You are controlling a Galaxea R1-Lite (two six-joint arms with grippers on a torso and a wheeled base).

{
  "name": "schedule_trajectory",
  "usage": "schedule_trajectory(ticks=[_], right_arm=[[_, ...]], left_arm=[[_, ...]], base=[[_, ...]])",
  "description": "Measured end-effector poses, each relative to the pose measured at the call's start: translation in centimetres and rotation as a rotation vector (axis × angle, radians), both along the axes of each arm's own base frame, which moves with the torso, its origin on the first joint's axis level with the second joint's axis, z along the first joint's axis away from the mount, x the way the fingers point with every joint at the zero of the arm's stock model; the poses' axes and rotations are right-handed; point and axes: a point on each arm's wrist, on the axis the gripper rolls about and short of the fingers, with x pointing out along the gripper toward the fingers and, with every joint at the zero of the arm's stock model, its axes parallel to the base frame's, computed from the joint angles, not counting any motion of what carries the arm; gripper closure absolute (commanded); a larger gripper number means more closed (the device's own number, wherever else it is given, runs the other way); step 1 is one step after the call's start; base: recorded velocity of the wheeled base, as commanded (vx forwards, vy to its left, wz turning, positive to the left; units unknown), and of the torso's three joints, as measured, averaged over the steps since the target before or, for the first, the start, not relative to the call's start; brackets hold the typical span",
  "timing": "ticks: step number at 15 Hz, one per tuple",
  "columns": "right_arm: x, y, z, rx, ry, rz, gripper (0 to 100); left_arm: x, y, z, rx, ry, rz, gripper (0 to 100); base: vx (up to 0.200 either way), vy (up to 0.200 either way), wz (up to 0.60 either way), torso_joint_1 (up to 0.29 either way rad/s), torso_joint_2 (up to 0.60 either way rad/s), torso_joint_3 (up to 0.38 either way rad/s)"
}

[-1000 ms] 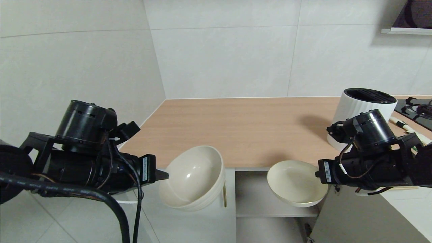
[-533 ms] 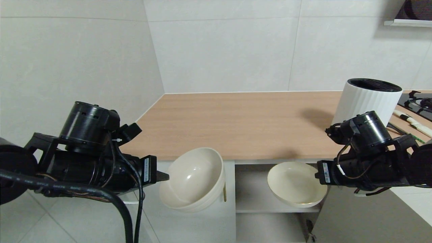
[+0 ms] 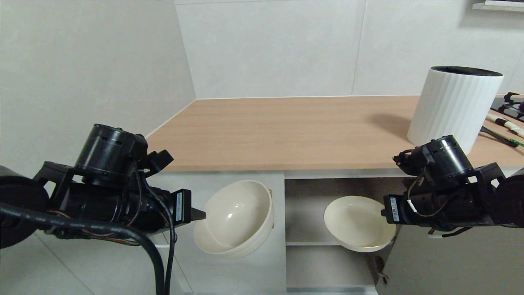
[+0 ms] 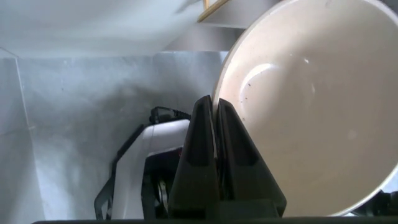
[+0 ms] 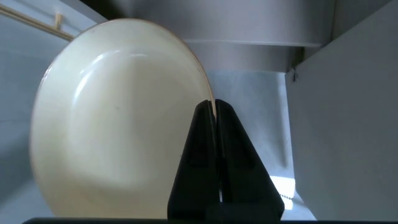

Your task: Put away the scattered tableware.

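Note:
In the head view a deep cream bowl (image 3: 235, 219) hangs tilted on its side below the counter's front edge, my left gripper (image 3: 199, 214) shut on its rim. The left wrist view shows the left gripper (image 4: 214, 107) pinching that bowl (image 4: 311, 93) at the rim. A shallow cream plate (image 3: 359, 223) hangs in front of the open cabinet (image 3: 305, 221), held at its edge by my right gripper (image 3: 385, 213). In the right wrist view the right gripper (image 5: 215, 111) is shut on the plate (image 5: 118, 124).
The wooden counter (image 3: 286, 131) runs above the cabinet. A white ribbed canister (image 3: 456, 106) stands on it at the right, with utensils (image 3: 503, 125) and a stove (image 3: 513, 102) beyond. A shelf (image 3: 311, 243) divides the open cabinet; its door (image 3: 413, 262) stands open at the right.
The whole head view has shifted as the camera sank. The bowl and plate now stand below the counter's edge, level with the cabinet opening. Both grips are unchanged.

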Motion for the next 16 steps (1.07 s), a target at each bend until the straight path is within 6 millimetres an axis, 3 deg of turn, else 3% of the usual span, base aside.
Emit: schedule_trajectory(ticks=[9, 16], right_arm=[[0.1, 0.1, -0.2, -0.001, 0.001, 0.000, 100], [1.4, 0.6, -1.1, 0.019, -0.032, -0.004, 100]], left_arm=[[0.1, -0.1, -0.3, 0.013, 0.005, -0.009, 100], [0.3, -0.2, -0.6, 0.024, 0.008, -0.021, 100]], base=[[0.000, 0.000, 0.00, -0.152, 0.46, 0.307], [0.000, 0.000, 0.00, -0.016, 0.07, 0.048]])
